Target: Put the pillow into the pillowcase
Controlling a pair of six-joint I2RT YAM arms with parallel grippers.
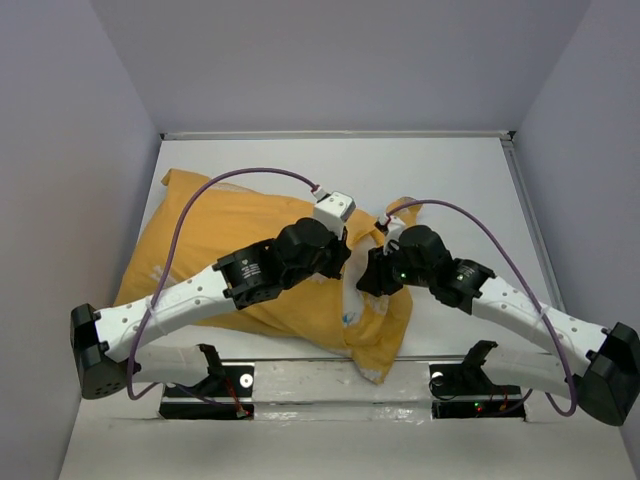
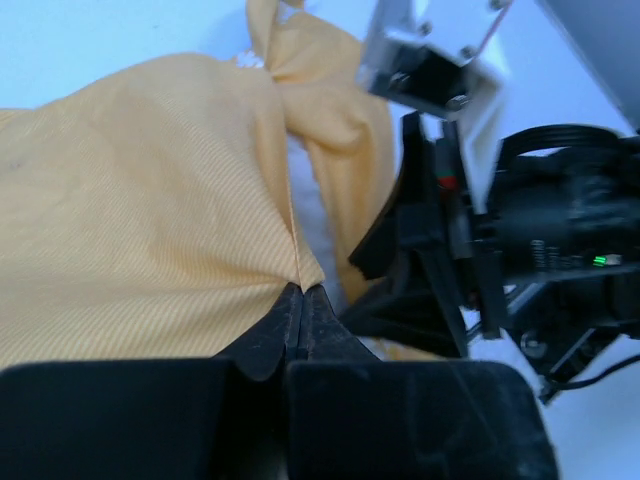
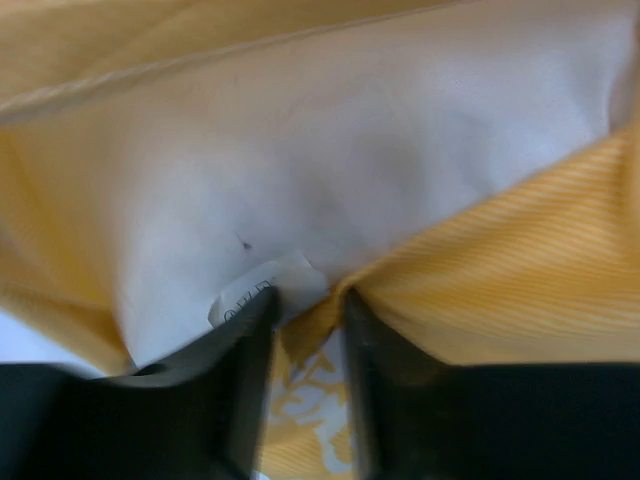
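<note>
Beyond the pillowcase [image 1: 200, 235], the table [image 1: 440, 170] is left bare; its open end is obstructed by the left gripper [image 2: 303, 305] and right gripper [image 3: 305, 320].

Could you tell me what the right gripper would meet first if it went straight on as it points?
Most likely the pillow: its white fabric fills the view just beyond the right gripper, between folds of the pillowcase. Depth is unclear.

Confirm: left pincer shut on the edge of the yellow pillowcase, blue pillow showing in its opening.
Not blue: the pillow is white, as the right wrist view shows. The left pincer is indeed shut on the edge of the yellow pillowcase.
</note>
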